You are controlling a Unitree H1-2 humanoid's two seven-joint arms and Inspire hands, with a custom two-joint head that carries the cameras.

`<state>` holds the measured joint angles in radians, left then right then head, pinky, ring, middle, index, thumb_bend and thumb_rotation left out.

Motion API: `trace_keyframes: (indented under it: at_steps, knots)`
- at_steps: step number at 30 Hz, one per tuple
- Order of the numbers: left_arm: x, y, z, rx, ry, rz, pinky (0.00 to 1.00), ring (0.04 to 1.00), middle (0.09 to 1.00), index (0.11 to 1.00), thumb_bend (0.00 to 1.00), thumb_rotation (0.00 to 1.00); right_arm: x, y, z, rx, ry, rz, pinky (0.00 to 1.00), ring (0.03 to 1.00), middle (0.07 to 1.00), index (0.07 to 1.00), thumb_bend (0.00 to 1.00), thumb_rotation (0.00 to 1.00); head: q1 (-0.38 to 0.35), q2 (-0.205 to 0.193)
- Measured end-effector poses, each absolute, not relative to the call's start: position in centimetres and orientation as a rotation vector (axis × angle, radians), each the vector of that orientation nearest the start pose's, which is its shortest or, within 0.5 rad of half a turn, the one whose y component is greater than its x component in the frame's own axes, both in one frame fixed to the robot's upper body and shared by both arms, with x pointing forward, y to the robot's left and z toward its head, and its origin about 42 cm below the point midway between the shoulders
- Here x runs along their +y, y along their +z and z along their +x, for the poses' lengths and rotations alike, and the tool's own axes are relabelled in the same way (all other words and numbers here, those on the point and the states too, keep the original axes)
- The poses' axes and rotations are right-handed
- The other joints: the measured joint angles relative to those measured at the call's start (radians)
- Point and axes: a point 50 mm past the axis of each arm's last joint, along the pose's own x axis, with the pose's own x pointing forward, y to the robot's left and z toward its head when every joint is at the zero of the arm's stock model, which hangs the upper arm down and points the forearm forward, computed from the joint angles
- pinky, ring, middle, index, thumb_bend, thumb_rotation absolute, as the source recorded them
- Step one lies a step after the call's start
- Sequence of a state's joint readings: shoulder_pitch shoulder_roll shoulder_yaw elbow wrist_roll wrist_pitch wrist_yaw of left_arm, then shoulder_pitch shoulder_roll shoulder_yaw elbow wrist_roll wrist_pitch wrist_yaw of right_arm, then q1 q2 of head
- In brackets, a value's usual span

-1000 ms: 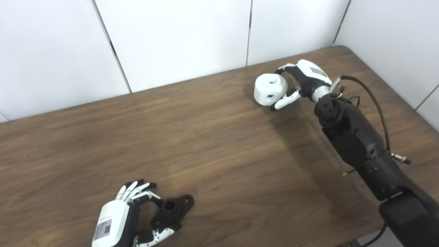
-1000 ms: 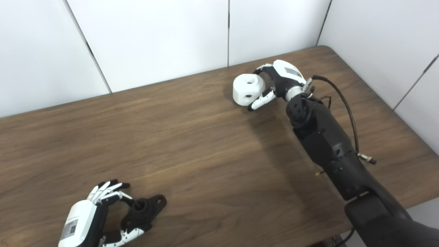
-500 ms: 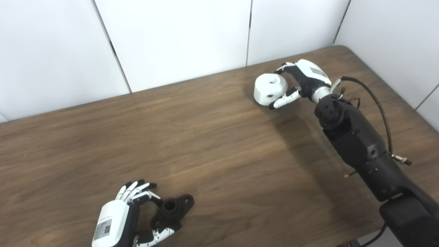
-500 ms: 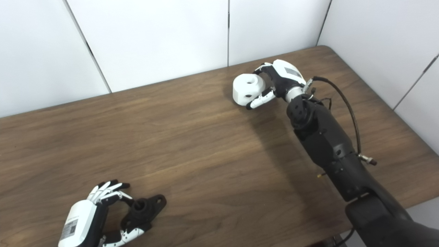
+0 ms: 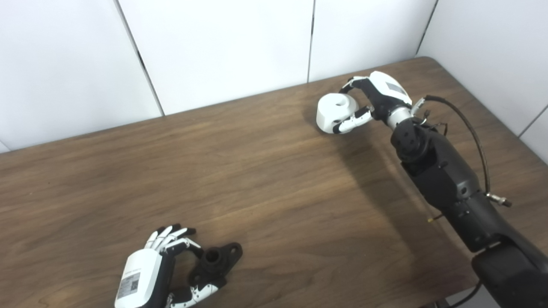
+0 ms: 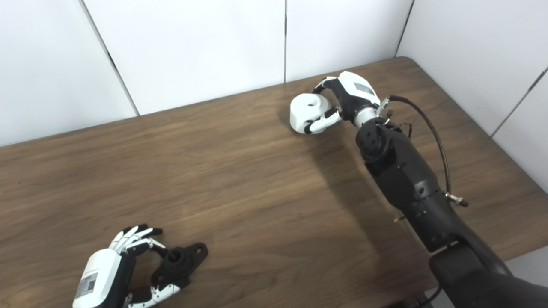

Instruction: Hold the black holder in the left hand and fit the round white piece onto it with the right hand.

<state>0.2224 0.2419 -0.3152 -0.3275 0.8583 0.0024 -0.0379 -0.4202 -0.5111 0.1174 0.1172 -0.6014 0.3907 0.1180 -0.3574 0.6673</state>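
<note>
Left robot hand (image 5: pixel 147 273): near edge of the table (image 5: pixel 265 179), fingers and thumb curled around the black holder (image 5: pixel 214 262); whether they press it firmly cannot be told. Holder lies flat on the wood, a short socket in the middle, flat lugs with holes at either end. Looks rigid, probably light plastic; best gripped across the lugs, leaving the socket free.

Right robot hand (image 5: pixel 370 100): far right of the table, clamped on the round white piece (image 5: pixel 336 112), thumb across its near side, fingers over the far side. Piece is a squat drum with a central hole on top; appears stiff, smooth, possibly slippery, so a grip around the wall suits it. The two parts lie well apart.
</note>
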Motion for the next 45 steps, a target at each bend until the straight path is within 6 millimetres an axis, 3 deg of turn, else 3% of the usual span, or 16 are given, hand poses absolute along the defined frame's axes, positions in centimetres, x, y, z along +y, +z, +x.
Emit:
trace_keyframes:
  at_steps: [23,38,39,45]
  knots:
    - [19.80,12.27,19.67,-0.180,-0.296,1.014,0.93,0.891,0.794,0.485,0.52,0.04,-34.81,20.88,40.80,0.084,-0.118,-1.099,0.86,0.936,0.854,0.585,0.83,0.16,0.009,0.008]
    - [19.72,12.44,19.66,-0.174,-0.294,1.015,0.93,0.886,0.793,0.485,0.52,0.04,-34.74,20.87,40.81,0.075,-0.110,-1.102,0.85,0.930,0.847,0.575,0.82,0.18,0.017,0.011]
    - [19.71,12.45,19.66,-0.174,-0.294,1.015,0.93,0.886,0.794,0.485,0.52,0.04,-34.74,20.87,40.81,0.075,-0.109,-1.102,0.85,0.932,0.846,0.513,0.60,0.16,0.017,0.011]
    - [19.70,12.47,19.67,-0.169,-0.292,1.016,0.93,0.887,0.795,0.485,0.52,0.04,-34.70,20.91,40.85,0.073,-0.107,-1.101,0.84,0.917,0.822,0.488,0.53,0.14,0.018,0.012]
